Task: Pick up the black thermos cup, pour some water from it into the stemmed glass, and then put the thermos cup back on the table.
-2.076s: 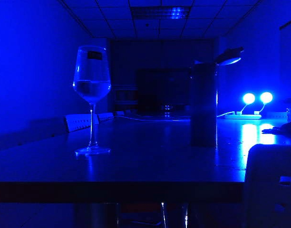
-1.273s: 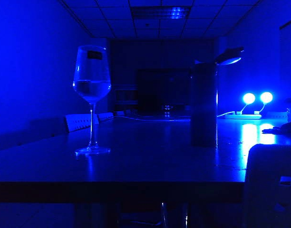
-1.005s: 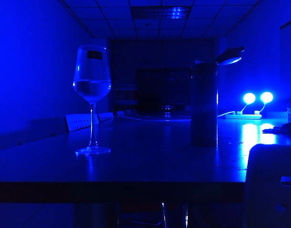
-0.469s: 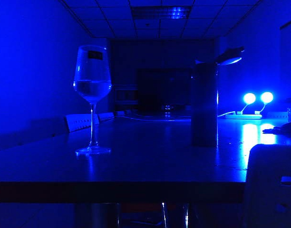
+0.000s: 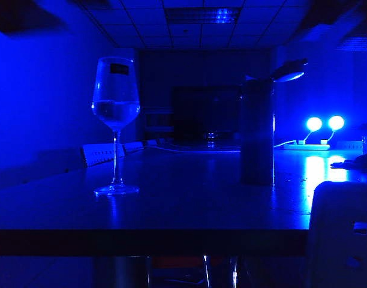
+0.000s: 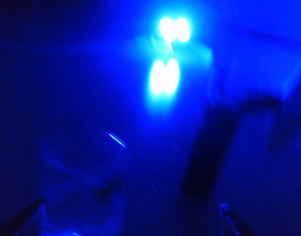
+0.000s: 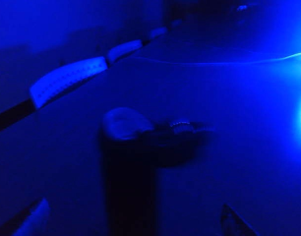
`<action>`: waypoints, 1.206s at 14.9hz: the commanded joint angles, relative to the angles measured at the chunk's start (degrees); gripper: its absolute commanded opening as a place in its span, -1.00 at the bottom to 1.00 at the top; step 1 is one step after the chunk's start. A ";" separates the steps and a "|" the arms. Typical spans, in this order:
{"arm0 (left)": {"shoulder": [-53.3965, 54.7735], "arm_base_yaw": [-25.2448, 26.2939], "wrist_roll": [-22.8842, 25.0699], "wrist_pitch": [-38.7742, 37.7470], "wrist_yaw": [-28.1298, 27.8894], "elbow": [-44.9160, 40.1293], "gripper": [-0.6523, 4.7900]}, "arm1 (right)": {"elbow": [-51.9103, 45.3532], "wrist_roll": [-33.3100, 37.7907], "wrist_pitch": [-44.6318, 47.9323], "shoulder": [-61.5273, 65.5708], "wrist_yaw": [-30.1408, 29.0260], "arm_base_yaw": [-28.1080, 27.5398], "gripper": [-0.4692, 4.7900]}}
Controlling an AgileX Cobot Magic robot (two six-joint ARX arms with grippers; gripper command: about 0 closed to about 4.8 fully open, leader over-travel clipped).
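Exterior view: no gripper is seen clearly.
Left gripper (image 6: pixel 133 219): held above the table (image 5: pixel 189 207), jaws spread wide, nothing gripped.
Right gripper (image 7: pixel 133 219): held short of the black thermos cup (image 7: pixel 131 177), jaws apart, empty.
Black thermos cup (image 5: pixel 257 132): upright on the table.
Stemmed glass (image 5: pixel 116 120): upright, well apart from it.

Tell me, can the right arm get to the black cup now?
Probably yes. The right gripper hangs short of the black thermos cup, jaws open, and nothing sits between them. The stemmed glass stands well off to the side on the table.
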 commanded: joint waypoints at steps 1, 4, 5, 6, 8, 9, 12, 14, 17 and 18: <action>4.31 -4.94 0.96 0.46 -5.03 2.67 1.00 | 0.35 -0.48 16.44 14.78 2.47 4.46 1.00; 7.21 -7.78 4.26 -1.95 -9.51 5.51 1.00 | 0.74 -0.57 26.34 25.00 8.00 6.43 1.00; 7.87 -8.07 5.05 -2.03 -9.75 5.60 1.00 | 1.73 -0.57 28.83 28.35 7.96 6.40 1.00; 8.46 -8.31 5.05 -2.58 -9.81 5.62 1.00 | 3.56 -0.57 29.99 31.63 7.96 6.40 1.00; 8.94 -8.33 5.07 -3.87 -9.84 5.62 1.00 | 8.72 -3.30 30.14 37.38 7.72 6.40 1.00; 8.96 -8.33 5.07 -4.02 -9.81 5.62 1.00 | 10.88 -3.89 30.29 39.56 7.74 6.40 1.00; 8.96 -8.33 5.09 -4.59 -9.81 5.62 1.00 | 17.35 -5.03 30.25 45.53 7.98 6.40 1.00; 8.96 -8.33 5.27 -5.70 -9.81 5.62 1.00 | 19.28 -5.07 30.18 47.25 8.66 6.40 1.00; 8.94 -8.33 5.25 -6.25 -9.81 5.62 1.00 | 19.37 -6.54 29.81 47.32 11.32 6.40 1.00; 8.94 -8.33 5.27 -6.58 -9.81 5.62 1.00 | 19.37 -6.78 29.51 47.32 13.29 6.40 1.00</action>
